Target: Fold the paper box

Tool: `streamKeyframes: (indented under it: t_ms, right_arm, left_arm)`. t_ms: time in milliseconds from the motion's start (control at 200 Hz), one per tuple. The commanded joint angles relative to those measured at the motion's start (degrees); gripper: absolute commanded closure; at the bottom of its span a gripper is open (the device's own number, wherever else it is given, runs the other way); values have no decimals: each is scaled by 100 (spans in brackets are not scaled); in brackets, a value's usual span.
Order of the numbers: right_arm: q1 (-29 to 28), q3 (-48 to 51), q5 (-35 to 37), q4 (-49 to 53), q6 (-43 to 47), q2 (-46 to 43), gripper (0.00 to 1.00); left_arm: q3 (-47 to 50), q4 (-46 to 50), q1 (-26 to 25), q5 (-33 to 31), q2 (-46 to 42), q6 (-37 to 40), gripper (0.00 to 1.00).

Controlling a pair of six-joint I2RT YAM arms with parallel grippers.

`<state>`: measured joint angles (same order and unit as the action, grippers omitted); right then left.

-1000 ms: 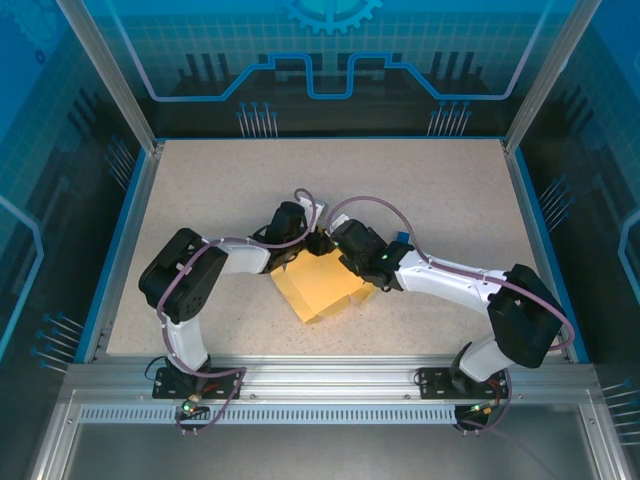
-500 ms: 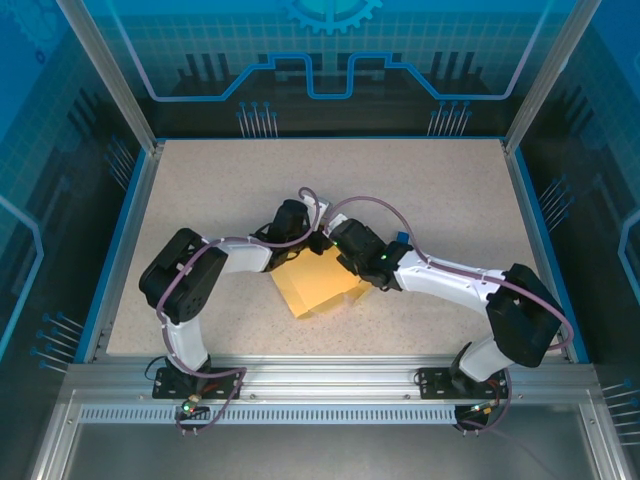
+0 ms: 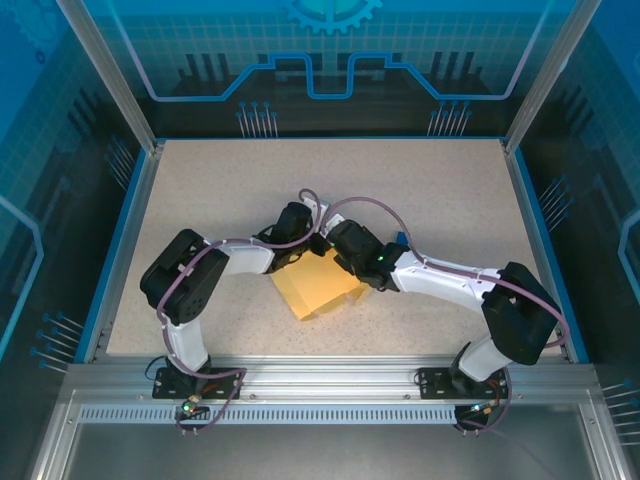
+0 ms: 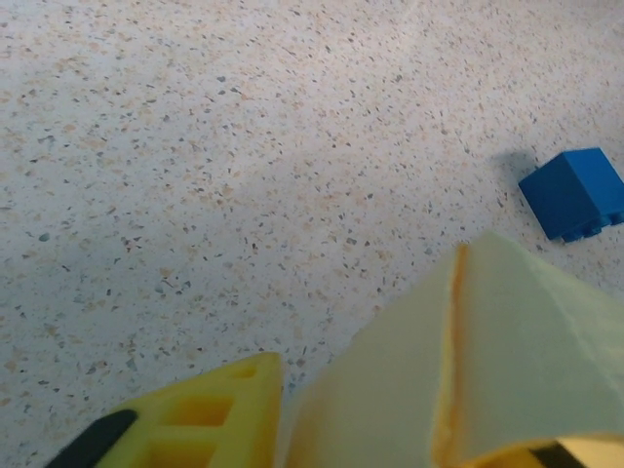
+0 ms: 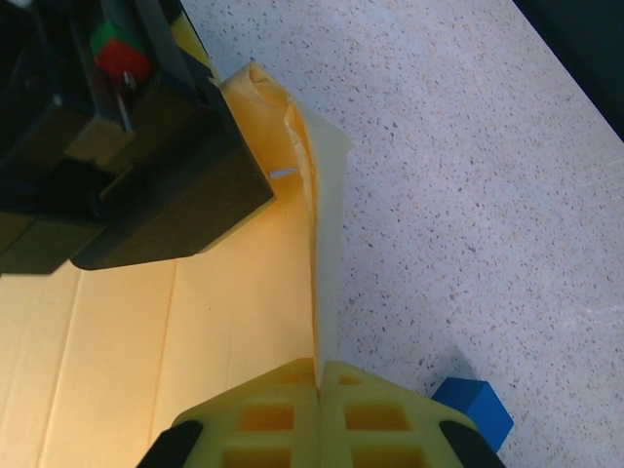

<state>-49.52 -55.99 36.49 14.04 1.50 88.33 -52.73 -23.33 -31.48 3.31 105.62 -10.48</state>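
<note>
Since my left gripper point(image 3: 318, 244) narrowed its jaws over the last second, the gap between its fingers now has only thin pale card in it. Left wrist view: a raised fold of the paper box point(image 4: 507, 331) stands between the two yellow fingers but does not touch both. I read that as jaws standing open around the fold, not a grip on it.

Right gripper point(image 5: 317, 375): no change, fingers pressed together. The thin upright edge of the card runs straight into the seam between them, so it is pinched there.

Box position: on the table point(image 3: 220, 200), near centre, just in front of both wrists where they meet. Seen from above, the paper box point(image 3: 312, 288) has a tighter outline than a second ago; the part that spread toward my right arm has drawn in.

Blue block point(image 4: 573, 192): on the bare table, just beyond the box's far corner, not touching it. Not part of the job.

Judgement: only the right gripper now holds the raised wall; the left is open around it. That suggests a side panel is being stood up and creased. Still mid-fold; most of the sheet lies flat point(image 5: 146, 322). Risk: thin card may buckle or tear if my right hand pulls too hard.
</note>
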Motion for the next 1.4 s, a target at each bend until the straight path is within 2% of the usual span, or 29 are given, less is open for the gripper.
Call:
streamKeyframes:
  t_ms: [0,260,380,575,910,1066,1396]
  right_arm:
    - [-239,48,-482,480,-44,-60,100]
    - [89,35,-628,552,-62,-261,100]
    - [219,90,-987,464,-7,-376,100]
    - [359,94,-1283,488,42,-449,100]
    - [498,118,-1401,485,44,-453,100]
    - [542,141,-1425,439,44,-457,100]
    - [576,165,-1454,424,40,-493,100]
  left_arm:
    - [-12,-549,308,-394,-185,-214,65]
    - [309,-583,400,639,-552,254,45]
    - [373,-459,425,1176,-596,644,40]
    - [212,35,459,1487,-576,1019,39]
    - [200,668,549,1900,-711,1329,34]
    - [337,645,548,1980,-675,1323,34]
    - [343,577,550,2047,-325,1422,41]
